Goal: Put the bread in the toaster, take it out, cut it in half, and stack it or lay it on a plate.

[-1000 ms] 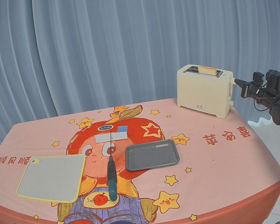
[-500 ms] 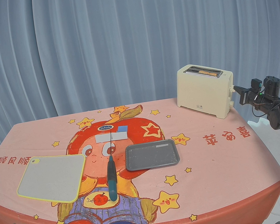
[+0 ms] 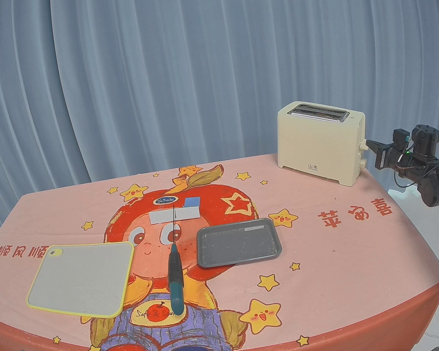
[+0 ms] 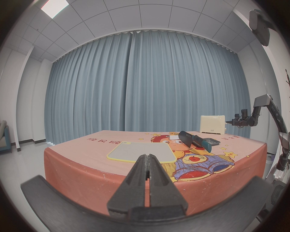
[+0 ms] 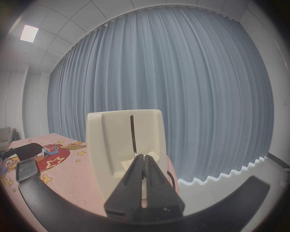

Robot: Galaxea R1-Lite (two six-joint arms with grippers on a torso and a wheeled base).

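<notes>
Toasting step, I judge: right pincer, closed and empty, sits on the lever of the toaster at the counter's two o'clock. Next: lift bread out. Left pincer likewise closed.

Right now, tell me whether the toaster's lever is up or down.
Down: on the toaster, the lever sits at the bottom of its travel, with the shut right gripper at it.

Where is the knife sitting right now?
In the head view, the knife lies near the front middle, between the cutting board on the left and the grey tray on the right.
</notes>
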